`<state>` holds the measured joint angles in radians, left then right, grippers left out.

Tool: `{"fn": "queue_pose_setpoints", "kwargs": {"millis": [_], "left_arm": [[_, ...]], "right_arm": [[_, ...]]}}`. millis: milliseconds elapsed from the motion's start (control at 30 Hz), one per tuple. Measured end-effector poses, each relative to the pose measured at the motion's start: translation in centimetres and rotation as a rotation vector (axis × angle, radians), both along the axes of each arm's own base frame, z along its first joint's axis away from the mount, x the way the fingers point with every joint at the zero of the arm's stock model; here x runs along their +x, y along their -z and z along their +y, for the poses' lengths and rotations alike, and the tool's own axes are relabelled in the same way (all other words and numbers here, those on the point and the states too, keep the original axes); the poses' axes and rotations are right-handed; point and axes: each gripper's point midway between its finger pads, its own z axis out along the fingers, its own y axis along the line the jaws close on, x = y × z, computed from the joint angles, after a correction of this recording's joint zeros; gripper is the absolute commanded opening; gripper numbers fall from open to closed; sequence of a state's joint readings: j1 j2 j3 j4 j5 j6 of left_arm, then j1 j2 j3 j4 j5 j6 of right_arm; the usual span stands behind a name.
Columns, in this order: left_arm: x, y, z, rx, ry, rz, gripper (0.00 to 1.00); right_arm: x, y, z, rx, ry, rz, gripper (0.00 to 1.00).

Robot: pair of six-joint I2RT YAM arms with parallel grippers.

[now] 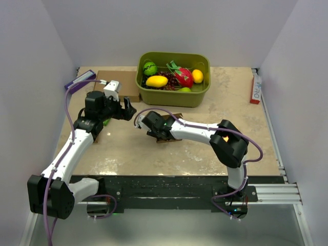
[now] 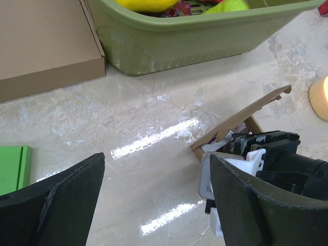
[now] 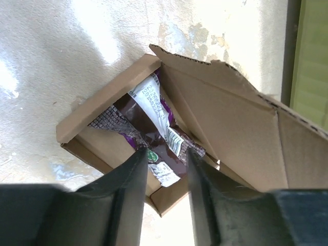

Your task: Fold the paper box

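The paper box (image 3: 225, 133) is lying on the desk (image 1: 195, 154) near the basket (image 1: 169, 97), its lid flap standing open, not yet folded down. The right claw (image 3: 165, 156) is hovering over it, narrowly parted; the left claw (image 2: 156, 164) is gaping wide, empty.

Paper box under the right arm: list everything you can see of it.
The paper box is a small, shallow carton of thin plain brown cardboard with crease lines. It is open: its lid flap, jagged along the free edge, stands tilted up. Inside lies a glossy dark purple-and-white packet. The box rests on the mottled beige tabletop, near the middle. The right tool hangs over one corner, fingers narrowly apart; whether they grip cardboard cannot be told.
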<state>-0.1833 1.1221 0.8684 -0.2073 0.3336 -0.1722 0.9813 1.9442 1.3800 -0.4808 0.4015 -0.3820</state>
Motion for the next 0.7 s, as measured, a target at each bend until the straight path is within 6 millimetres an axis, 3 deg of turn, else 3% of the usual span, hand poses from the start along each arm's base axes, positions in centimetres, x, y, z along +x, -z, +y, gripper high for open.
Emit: {"fn": "queue_pose_setpoints", "kwargs": {"millis": [67,300,367,500,567,700], "left_arm": [[0.0,0.0,0.0,0.0,0.0,0.0,0.87],[0.0,0.0,-0.2,-0.007,0.014,-0.004,0.87],[-0.2,0.2,-0.5,-0.012,0.028,-0.004,0.87],[-0.5,0.9,-0.7,-0.014,0.044,0.009,0.85],[-0.4,1.2,-0.9,-0.009,0.049,0.013,0.84],[-0.1,2.4,-1.3,0.022,0.035,0.037,0.8]], "right_arm": [[0.0,0.0,0.0,0.002,0.004,0.002,0.59],[-0.6,-0.8,-0.1,0.04,0.02,0.014,0.63],[-1.2,-2.4,-0.3,0.096,0.035,0.013,0.64],[-1.9,-7.4,-1.0,0.289,0.096,-0.008,0.64],[-1.4,-9.7,-2.3,0.415,0.157,-0.018,0.64],[1.9,-12.7,-8.4,0.622,0.4,-0.089,0.59]]}}
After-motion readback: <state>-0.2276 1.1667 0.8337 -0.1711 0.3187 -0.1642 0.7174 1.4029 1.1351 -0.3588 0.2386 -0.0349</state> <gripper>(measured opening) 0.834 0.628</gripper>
